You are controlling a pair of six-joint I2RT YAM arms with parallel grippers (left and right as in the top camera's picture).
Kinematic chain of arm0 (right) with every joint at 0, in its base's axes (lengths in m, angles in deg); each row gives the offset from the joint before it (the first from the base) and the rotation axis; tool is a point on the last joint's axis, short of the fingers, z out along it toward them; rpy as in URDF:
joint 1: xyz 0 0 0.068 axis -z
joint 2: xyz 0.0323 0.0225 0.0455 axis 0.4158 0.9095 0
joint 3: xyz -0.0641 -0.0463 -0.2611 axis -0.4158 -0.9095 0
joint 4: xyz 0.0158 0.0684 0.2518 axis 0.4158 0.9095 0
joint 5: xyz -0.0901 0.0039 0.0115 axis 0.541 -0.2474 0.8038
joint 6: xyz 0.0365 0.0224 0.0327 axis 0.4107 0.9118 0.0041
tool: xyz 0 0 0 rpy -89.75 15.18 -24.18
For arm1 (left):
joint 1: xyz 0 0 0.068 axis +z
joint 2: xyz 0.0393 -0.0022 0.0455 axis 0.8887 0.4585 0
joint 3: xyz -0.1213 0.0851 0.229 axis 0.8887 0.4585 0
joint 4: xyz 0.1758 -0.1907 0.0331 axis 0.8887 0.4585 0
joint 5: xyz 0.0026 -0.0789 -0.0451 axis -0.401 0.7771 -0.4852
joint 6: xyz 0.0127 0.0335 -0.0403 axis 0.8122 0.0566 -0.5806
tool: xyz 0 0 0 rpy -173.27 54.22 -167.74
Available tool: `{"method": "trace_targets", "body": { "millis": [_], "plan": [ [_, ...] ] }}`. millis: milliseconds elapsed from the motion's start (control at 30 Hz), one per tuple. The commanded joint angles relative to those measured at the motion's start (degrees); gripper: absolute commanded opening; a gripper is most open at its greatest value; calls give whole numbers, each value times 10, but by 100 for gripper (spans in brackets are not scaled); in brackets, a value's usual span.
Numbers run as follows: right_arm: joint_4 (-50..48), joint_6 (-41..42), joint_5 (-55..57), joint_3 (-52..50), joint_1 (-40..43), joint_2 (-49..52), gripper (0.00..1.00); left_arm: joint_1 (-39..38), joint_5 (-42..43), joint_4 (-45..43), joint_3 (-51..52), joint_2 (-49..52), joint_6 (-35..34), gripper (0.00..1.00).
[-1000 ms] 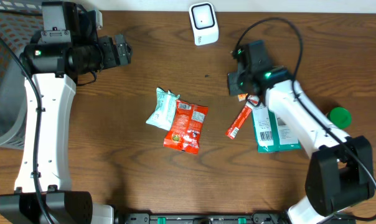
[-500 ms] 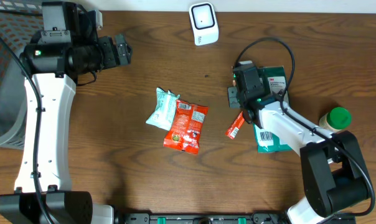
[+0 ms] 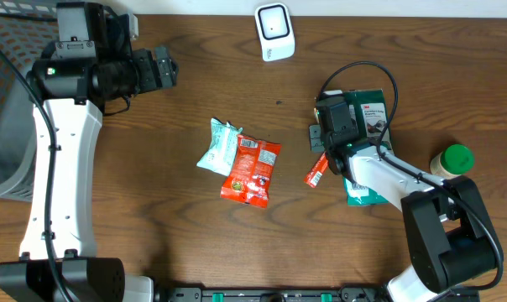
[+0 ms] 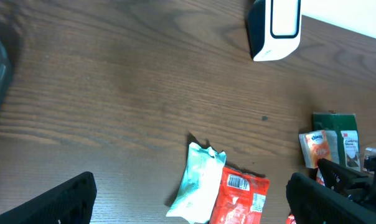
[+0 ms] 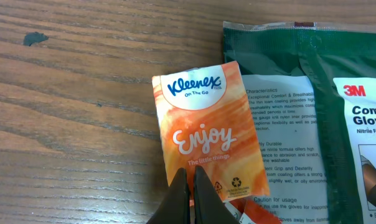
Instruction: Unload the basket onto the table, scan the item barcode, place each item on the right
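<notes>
Right tool [image 5: 190,180] shut, empty, above Kleenex pack [image 5: 206,130] edge; left tool [image 4: 191,186] wide open, empty. Step: item not yet picked. Next: open right tool, grasp Kleenex pack

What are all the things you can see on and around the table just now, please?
scanner: one, white, far edge, centre
pale packet: one, light green and white, table centre
snack packet: one, red, overlapping the pale packet's right side
stick sachet: one, red-orange, right of centre
tissue pack: one, orange, partly over the glove pack
glove pack: one, dark green, right side
bottle: one, green cap, far right
basket: one, grey, left edge
table: one, brown wood
left gripper: one, black, open, far left
right gripper: one, black, shut, empty, above the tissue pack's edge
</notes>
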Motion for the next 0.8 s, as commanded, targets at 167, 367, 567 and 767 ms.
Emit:
{"method": "trace_targets", "body": {
  "millis": [167,367,567,767],
  "plan": [
    [-31,5,-9,-5,-1,24,1,0,5,2,-6,2,5,97],
    [-25,25,-54,-5,-2,37,1,0,5,2,-6,2,5,97],
    [-19,29,-60,-5,-23,37,1,0,5,2,-6,2,5,97],
    [-19,39,-58,-5,-53,37,2,0,5,2,-6,2,5,98]
  ]
}}
